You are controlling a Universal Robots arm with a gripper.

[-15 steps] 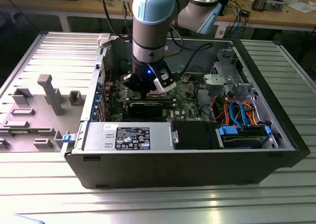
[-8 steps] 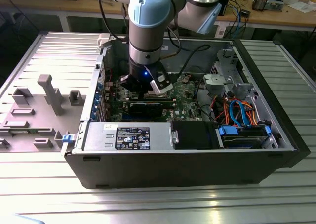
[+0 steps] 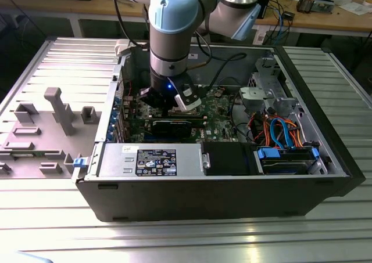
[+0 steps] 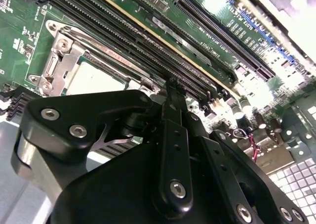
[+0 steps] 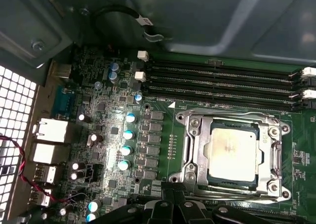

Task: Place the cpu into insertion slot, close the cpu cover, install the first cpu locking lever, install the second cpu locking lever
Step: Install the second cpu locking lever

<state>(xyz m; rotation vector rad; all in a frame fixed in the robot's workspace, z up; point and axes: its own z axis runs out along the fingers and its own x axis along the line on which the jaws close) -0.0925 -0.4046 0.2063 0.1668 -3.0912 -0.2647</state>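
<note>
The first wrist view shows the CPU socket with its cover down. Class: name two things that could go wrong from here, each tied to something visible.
1. The black gripper hovers beside the silver metal cpu cover framing the silver-grey square cpu; a misaligned descent might scrape the frame or chip.
2. The black memory slots run close along the socket; a sideways slip could strike their white end clips.

exterior view overlooks the case (image 3: 221, 182); wrist views (close) share the socket (image 5: 232, 155).
</note>
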